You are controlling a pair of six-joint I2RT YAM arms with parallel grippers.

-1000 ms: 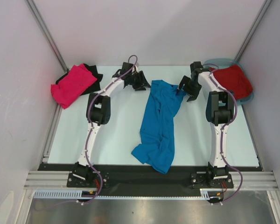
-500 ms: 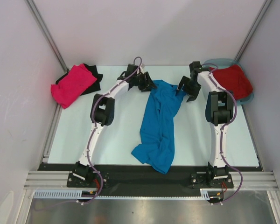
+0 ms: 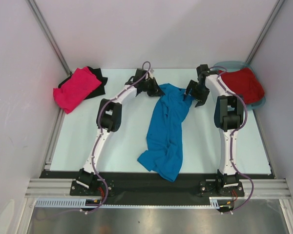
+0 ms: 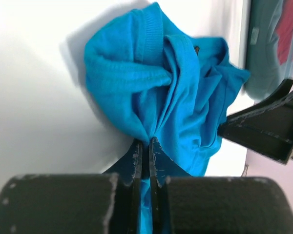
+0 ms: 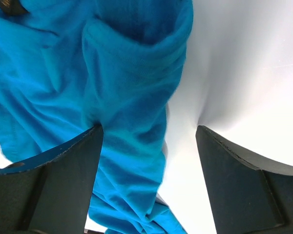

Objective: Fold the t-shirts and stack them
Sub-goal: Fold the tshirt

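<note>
A bright blue t-shirt (image 3: 167,129) lies crumpled in a long strip down the middle of the table. My left gripper (image 3: 158,89) is at its far left corner, shut on a pinch of the blue cloth (image 4: 151,105). My right gripper (image 3: 191,95) stands open at the far right corner, its fingers (image 5: 63,170) straddling the shirt's edge (image 5: 132,117). A hot pink t-shirt (image 3: 76,88) lies on a black t-shirt (image 3: 98,79) at the far left. A dark red t-shirt (image 3: 243,83) rests in the tub at the far right.
A teal tub (image 3: 258,101) sits at the far right corner, against the right wall. White walls close in the table (image 3: 112,141) on the left, back and right. The two arms' bases stand on the black strip at the near edge.
My left gripper moved right onto the blue shirt's far left corner and shut on the cloth. The right gripper stayed in place, open.
</note>
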